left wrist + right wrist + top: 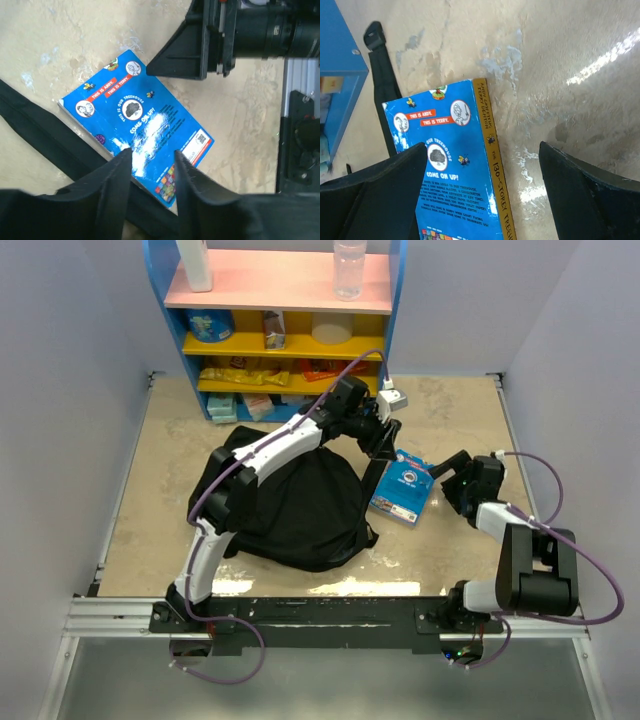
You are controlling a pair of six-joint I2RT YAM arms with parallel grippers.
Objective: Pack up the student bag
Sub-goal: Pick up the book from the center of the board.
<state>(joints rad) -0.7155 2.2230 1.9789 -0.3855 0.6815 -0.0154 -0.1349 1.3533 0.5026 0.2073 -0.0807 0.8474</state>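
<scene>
Overhead, a mottled beige table (140,500) spreads under the student bag (300,510), a black fabric heap lying slumped and flattened near the middle of the surface. Beyond the bag, at its far side, stands a blue shelf unit (280,290) with pink and yellow boards, stocked with packets and two bottles.

Across the top of the bag stretches the white-and-black left arm (270,450), crossing from the bag's near left corner to a point past its far right edge. To the right of the bag, well apart from it, the right arm (530,560) sits folded low, its wrist turned back toward the bag.

Just beside the bag's right edge lies a blue paperback book (403,488), flat on its front, back cover up, with its yellow spine turned away from the bag. A black strap (45,130) from the bag runs along the book's bag-side edge; whether the book rests on it or merely beside it is hard to tell from the wrist views.

Above the book, off the bag's right edge, hangs the left gripper (151,152), its fingers parted by a narrow gap with nothing between them. Farther right of the bag, on the book's other side, the right gripper (482,147) has its fingers spread wide and empty, framing the book's spine.
</scene>
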